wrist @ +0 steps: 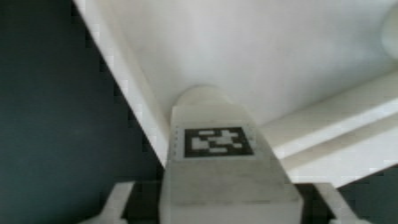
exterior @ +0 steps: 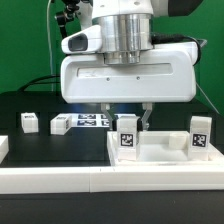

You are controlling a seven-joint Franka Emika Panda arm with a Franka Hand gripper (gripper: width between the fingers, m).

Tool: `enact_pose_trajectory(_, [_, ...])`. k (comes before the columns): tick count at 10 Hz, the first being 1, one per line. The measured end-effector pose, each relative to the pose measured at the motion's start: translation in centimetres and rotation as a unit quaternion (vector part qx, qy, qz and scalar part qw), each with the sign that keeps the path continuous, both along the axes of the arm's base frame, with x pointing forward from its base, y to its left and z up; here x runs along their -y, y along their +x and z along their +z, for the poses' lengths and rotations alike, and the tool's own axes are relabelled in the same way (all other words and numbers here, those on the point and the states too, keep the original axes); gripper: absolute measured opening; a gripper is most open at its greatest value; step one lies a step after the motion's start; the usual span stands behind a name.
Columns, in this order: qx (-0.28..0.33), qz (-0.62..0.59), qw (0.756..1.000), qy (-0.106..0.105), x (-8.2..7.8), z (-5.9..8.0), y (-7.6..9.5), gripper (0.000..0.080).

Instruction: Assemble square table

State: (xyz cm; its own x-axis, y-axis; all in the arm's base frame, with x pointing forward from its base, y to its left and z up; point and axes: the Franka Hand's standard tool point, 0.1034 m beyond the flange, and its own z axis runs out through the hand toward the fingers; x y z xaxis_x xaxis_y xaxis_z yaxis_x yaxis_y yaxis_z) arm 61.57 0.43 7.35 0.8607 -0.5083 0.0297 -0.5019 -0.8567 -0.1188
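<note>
Nearby: second leg (exterior: 200, 138), marker board (exterior: 95, 121); gripper (exterior: 127, 125) clamps leg (exterior: 127, 141).

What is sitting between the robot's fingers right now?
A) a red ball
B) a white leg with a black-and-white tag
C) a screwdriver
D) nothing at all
B: the wrist view shows a white leg with a square tag on it, right between the two fingers.

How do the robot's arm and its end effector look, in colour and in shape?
The end effector has a wide white body with rounded corners, under a silver-grey cylindrical wrist. Its two fingers are slim and pale grey. A white housing with a dark grey panel sits beside the wrist.
</note>
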Motion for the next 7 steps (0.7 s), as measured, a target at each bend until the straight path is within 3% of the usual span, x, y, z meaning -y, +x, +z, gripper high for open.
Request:
enact_pose_trajectory(3, [-0.010, -0.165, 0.986, 0.012, -0.01, -0.05, -0.01, 0.0288])
enact_pose_trajectory(7, [-0.028, -0.340, 0.940, 0.031, -0.13, -0.04, -0.03, 0.0290])
